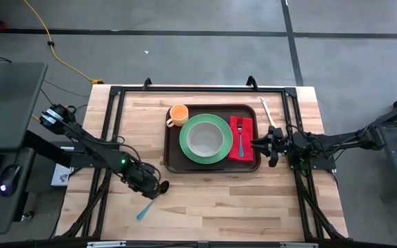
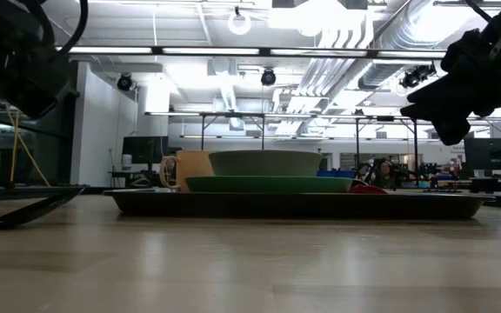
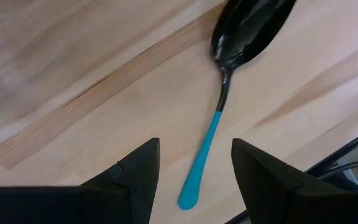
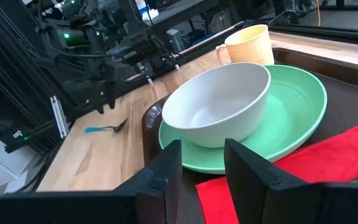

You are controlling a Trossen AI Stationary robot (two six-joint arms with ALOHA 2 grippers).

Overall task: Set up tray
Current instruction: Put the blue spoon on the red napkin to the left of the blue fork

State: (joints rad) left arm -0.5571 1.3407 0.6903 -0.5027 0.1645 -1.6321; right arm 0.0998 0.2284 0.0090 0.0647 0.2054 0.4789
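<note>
High view: left gripper (image 1: 158, 187), open and empty, hovers over spoon (image 1: 145, 207); tray (image 1: 173, 162) lies at one o'clock, spoon's axis toward it.

Brown tray (image 1: 173, 162); green plate (image 1: 220, 153); red napkin (image 1: 247, 150); cup (image 1: 178, 114) seemingly orange.
</note>
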